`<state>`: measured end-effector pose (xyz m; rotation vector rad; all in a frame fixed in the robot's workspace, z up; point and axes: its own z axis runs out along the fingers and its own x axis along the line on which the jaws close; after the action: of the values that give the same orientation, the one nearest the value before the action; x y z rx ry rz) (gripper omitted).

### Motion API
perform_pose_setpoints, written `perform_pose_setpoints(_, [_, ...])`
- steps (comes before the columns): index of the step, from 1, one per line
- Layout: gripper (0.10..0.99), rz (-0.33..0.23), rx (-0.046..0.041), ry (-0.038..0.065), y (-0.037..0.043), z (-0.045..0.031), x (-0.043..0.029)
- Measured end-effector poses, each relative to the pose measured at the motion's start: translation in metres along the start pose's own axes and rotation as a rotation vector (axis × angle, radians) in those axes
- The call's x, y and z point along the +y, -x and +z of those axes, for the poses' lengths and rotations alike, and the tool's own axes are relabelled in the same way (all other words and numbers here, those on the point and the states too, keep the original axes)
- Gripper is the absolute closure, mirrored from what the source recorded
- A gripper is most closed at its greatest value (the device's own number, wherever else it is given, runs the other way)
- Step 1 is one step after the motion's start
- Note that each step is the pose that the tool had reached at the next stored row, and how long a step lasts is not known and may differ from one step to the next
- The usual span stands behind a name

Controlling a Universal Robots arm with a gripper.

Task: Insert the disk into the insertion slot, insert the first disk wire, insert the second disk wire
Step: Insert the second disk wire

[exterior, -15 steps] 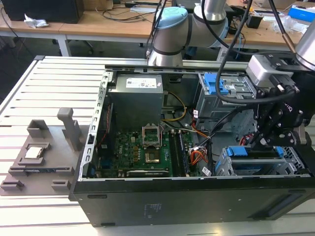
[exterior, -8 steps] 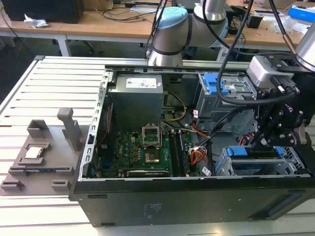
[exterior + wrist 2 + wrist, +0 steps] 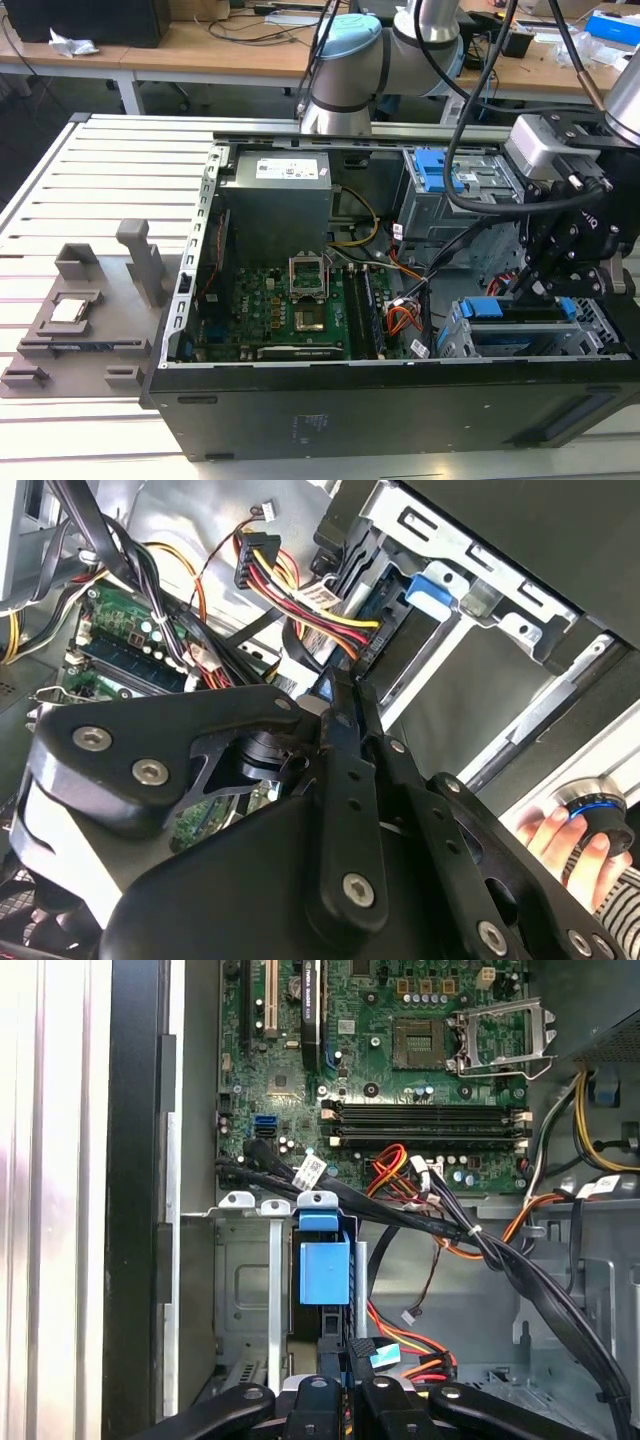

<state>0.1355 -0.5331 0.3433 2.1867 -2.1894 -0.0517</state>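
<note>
A: Where's the disk [image 3: 325, 1265]?
B: Looks seated in the insertion slot [image 3: 245, 1290], at the case [image 3: 300, 420] corner on the exterior view's right. Gripper [image 3: 337, 695] sits right over it, jaws pinched nearly together. Can't tell if anything's btwn them.
A: Risk?
B: Loose wires [image 3: 400, 1340] crowd the slot. Slight misalign and a plug jams or bends, or a cable gets snagged.

Blue-framed disk [image 3: 495, 308] — on edge inside the silver sheet-metal insertion slot [image 3: 455, 345], blue handle at its mouth
</note>
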Motion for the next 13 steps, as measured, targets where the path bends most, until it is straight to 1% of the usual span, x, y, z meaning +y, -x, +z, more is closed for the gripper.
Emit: perform_pose_setpoints(13, [0.937,0.000,0.0003,0.000,0.0000,0.0020,-0.0035])
